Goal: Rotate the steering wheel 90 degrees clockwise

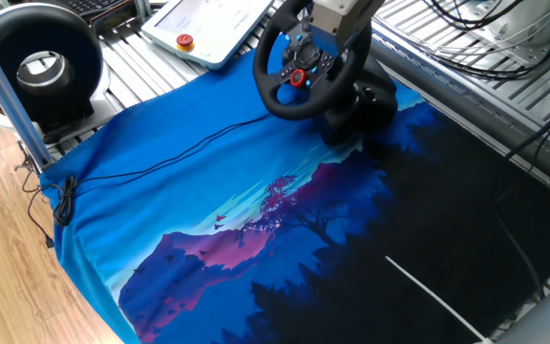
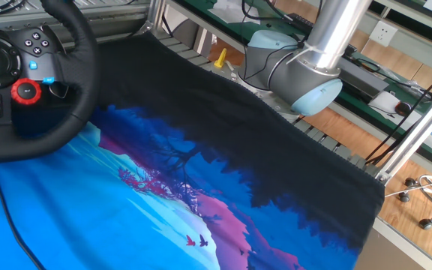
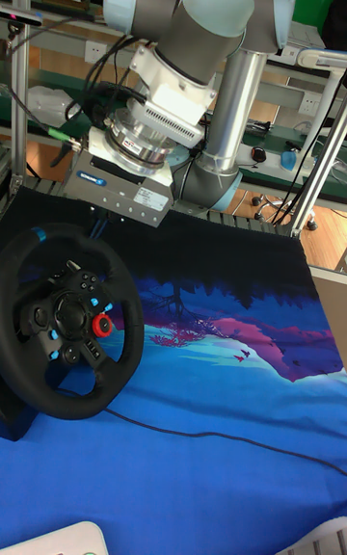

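Blue-and-black landscape cloth [image 1: 256, 220] covers the table, where the UR5 arm [image 3: 193, 25] hangs over the steering wheel [image 3: 67, 324] at the far edge; the gripper [image 3: 101, 218] meets the rim's top, its jaw state hidden.

The UR5 arm [image 3: 226, 83] is bending over from its silver upright column with the wrist pointing down and left, and the gripper [image 3: 123, 194] is hanging low on its grey body, but honestly its fingers are hidden so no idea how they're sitting.
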`<state>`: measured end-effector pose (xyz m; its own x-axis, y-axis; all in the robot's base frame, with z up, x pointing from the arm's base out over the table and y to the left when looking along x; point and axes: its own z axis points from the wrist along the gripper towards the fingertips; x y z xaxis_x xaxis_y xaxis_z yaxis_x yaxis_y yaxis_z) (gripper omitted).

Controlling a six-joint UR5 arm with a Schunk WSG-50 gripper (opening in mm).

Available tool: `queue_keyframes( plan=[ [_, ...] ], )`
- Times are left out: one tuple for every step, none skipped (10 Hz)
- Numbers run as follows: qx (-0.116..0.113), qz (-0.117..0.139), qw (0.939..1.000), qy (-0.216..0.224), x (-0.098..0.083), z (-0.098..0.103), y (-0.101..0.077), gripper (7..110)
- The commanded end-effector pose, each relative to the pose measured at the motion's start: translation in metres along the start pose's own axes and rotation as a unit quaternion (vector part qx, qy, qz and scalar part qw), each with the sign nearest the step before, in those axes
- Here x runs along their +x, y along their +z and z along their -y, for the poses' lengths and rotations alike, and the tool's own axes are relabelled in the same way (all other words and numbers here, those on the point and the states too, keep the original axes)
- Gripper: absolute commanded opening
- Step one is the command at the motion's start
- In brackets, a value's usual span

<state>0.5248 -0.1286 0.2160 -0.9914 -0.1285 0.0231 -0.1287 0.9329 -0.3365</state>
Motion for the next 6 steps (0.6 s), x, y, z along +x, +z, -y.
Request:
queue_keyframes(
  plan=[
    [-0.016, -0.001, 0.9997, 0.021, -0.009, -0.022, 0.003, 7],
    [-0.027, -0.003, 0.9993, 0.025, -0.009, -0.030, 0.002, 7],
    [-0.033, -0.003, 0.9990, 0.029, -0.011, -0.035, 0.006, 7],
    [-0.047, -0.001, 0.9982, 0.037, -0.016, -0.045, 0.012, 7],
    [-0.058, 0.006, 0.9976, 0.037, -0.020, -0.049, 0.014, 7],
    [-0.072, 0.010, 0.9968, 0.031, -0.020, -0.050, 0.007, 7]
  ],
)
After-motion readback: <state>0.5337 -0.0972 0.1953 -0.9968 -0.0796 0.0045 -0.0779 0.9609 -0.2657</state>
